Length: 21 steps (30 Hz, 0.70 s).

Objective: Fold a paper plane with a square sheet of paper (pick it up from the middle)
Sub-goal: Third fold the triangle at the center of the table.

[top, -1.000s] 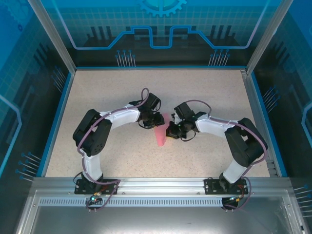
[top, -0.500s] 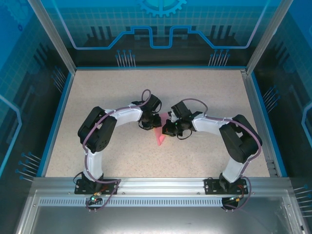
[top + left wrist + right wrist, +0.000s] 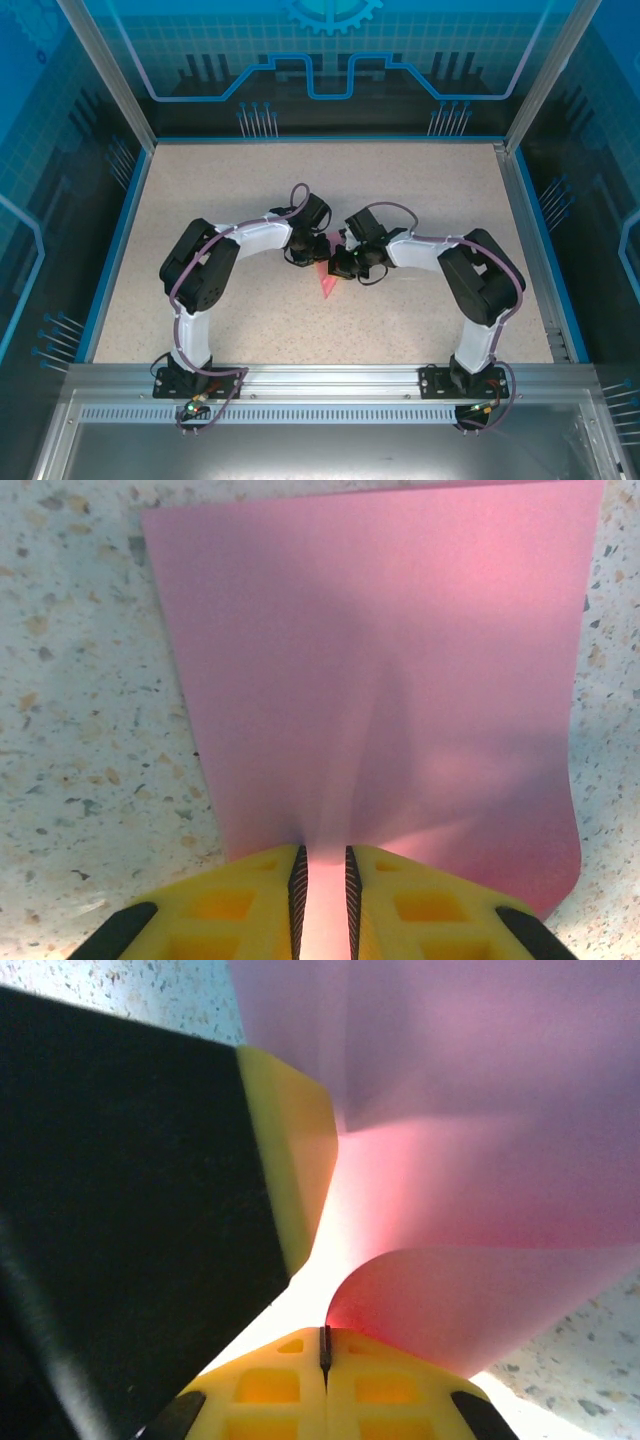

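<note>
The square sheet of paper (image 3: pixel 327 283) is pink and lies under my two grippers at the table's middle, its lower tip pointing toward the near edge. My left gripper (image 3: pixel 314 250) is part open just over it: in the left wrist view the sheet (image 3: pixel 380 680) spreads away over the table and rises in a ridge into the narrow gap of the left gripper (image 3: pixel 323 880). My right gripper (image 3: pixel 324 1338) is shut, and a curled lobe of the sheet (image 3: pixel 480 1300) comes out of its seam. In the top view the right gripper (image 3: pixel 342 264) stands right beside the left one.
The left gripper's yellow finger (image 3: pixel 290 1150) and black body crowd the left side of the right wrist view. The speckled table (image 3: pixel 220 190) is ringed by a blue rim and transparent walls. An aluminium rail (image 3: pixel 330 375) carries both arm bases at the near edge.
The right gripper has moved left toward the left gripper. The paper under them has curled over at one side and looks narrower. The left arm's elbow shifted slightly early on, then held.
</note>
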{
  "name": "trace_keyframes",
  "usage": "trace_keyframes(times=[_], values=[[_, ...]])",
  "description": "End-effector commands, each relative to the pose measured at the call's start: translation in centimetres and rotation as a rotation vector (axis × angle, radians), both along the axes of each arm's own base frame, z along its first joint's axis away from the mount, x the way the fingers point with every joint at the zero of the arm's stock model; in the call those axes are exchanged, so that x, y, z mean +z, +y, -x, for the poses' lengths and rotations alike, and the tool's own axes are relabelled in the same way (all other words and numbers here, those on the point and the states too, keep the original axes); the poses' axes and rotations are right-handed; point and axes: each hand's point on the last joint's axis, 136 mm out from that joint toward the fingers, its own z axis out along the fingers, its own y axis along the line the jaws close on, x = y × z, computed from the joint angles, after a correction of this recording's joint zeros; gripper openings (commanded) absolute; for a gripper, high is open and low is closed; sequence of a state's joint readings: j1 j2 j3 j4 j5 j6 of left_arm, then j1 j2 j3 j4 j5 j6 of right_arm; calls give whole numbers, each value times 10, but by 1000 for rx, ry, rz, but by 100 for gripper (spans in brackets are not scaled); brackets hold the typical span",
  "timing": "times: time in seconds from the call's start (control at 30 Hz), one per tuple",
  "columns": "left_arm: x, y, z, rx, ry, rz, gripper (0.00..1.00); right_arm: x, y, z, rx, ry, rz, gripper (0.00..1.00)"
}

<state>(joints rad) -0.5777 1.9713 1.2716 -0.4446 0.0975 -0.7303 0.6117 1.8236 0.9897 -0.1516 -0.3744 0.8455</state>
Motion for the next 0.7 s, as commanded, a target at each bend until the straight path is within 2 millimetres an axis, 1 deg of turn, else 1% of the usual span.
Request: trace_keyframes(times=[0.0,0.43,0.67], values=[[-10,6,10,-12,46,-32,22,1,9,-4,17,-25,-2,4],[-9,6,11,-14,45,-31,21,-8,7,-10,-20,-24,24,4],[-10,6,12,-16,46,-31,22,-8,9,-12,-14,-28,15,4]])
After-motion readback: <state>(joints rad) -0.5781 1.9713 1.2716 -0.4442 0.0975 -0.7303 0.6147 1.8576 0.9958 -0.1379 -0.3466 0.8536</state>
